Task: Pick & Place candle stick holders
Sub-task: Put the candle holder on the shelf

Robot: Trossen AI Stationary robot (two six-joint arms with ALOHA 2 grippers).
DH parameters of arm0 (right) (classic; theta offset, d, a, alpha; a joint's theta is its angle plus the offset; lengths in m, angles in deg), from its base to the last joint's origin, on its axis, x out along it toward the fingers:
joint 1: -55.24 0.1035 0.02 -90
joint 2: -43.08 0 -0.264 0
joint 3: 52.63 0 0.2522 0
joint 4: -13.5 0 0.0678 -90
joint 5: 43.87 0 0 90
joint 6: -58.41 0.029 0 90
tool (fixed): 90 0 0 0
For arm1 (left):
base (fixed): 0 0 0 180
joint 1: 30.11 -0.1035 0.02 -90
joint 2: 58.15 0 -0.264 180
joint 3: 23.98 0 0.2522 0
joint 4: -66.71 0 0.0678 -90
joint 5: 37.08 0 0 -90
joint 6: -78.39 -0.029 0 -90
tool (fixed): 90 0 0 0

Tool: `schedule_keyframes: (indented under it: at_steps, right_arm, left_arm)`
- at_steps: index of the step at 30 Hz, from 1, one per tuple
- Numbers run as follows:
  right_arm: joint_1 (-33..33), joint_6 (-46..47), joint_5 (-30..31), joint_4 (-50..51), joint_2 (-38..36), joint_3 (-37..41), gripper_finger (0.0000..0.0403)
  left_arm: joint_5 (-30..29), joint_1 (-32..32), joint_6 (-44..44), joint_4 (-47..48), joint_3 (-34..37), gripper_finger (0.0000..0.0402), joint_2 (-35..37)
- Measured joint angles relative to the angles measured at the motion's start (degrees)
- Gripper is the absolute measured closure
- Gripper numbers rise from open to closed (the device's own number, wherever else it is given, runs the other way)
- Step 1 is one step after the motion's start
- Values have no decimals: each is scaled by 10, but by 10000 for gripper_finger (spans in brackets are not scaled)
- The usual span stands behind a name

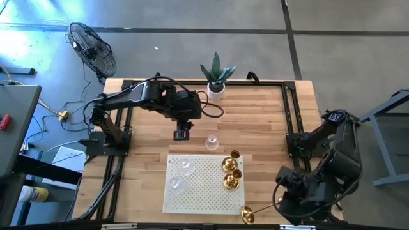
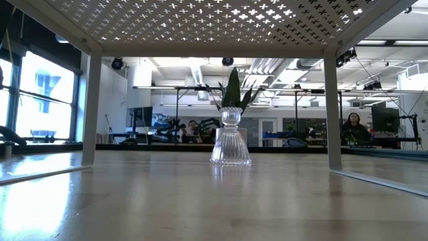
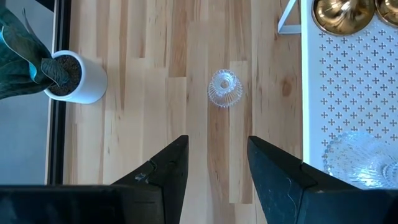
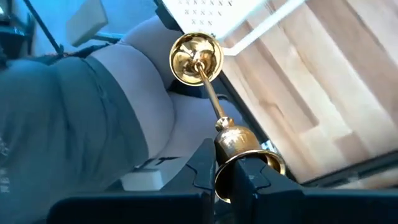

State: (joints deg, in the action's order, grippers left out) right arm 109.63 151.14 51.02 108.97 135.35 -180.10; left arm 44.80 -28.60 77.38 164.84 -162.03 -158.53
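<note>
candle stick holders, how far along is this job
Done: two gold brass holders and two clear glass ones stand on the white perforated tray. In hand: the right gripper is shut on a third brass holder at the table's near edge. Left: one glass holder on the wood, with the open left gripper facing it.

Cut off and hidden parts

The right tool (image 4: pixel 239 177) hides the brass holder's (image 4: pixel 239 146) lower rim; picture edges crop the white rack (image 3: pixel 348 93).
</note>
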Motion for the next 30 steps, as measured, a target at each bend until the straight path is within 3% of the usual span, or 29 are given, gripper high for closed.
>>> schedule_keyframes:
  at_steps: [13, 23, 30]
  right_arm:
    - [0, -95, 53, -4, 0, 0, 393]
    - [0, -222, 106, -67, 0, 0, 393]
    - [0, -329, 160, -64, 0, -39, 393]
  left_arm:
    - [4, 0, 13, 12, 0, 243, 0]
    - [6, 0, 14, 12, 0, 243, 0]
    - [75, 0, 50, 61, 0, 243, 0]
